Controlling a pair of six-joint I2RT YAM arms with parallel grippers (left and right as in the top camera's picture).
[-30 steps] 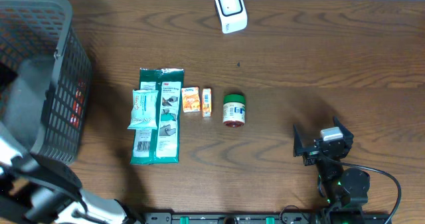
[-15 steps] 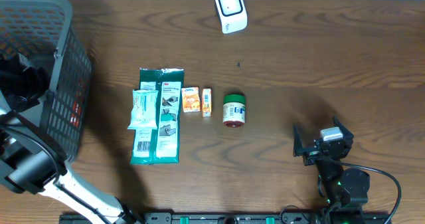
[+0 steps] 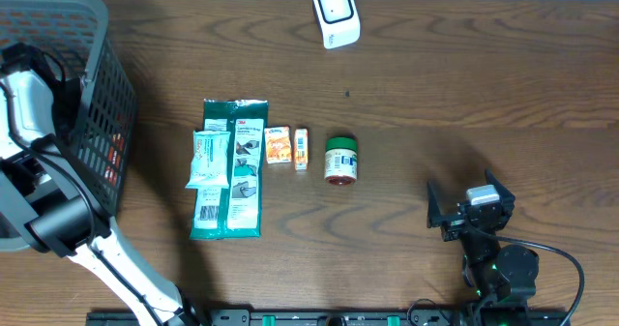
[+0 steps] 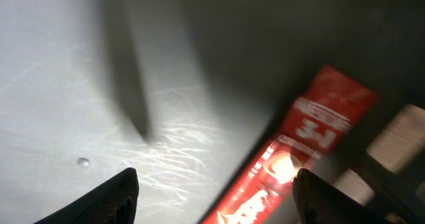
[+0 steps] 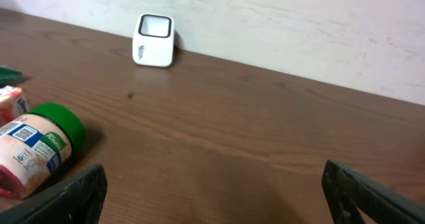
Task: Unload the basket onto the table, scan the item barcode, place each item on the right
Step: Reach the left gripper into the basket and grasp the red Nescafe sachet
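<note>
Fingers (image 4: 109, 201) of the left gripper (image 4: 212, 204) stood wide apart and empty inside the dark grey plastic mesh basket (image 3: 97, 94), positioned presumably to fetch the red foil packet (image 4: 302, 141) lying between them, apparently untouched. The right gripper (image 5: 212, 191) gaped, idle; the white box-shaped scanner (image 5: 154, 40) sat far ahead of its fingers.

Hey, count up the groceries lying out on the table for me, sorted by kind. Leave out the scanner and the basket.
Green packet: 1
Pale packet: 1
Small boxes: 2
Green-lidded jar: 1
Total: 5
</note>
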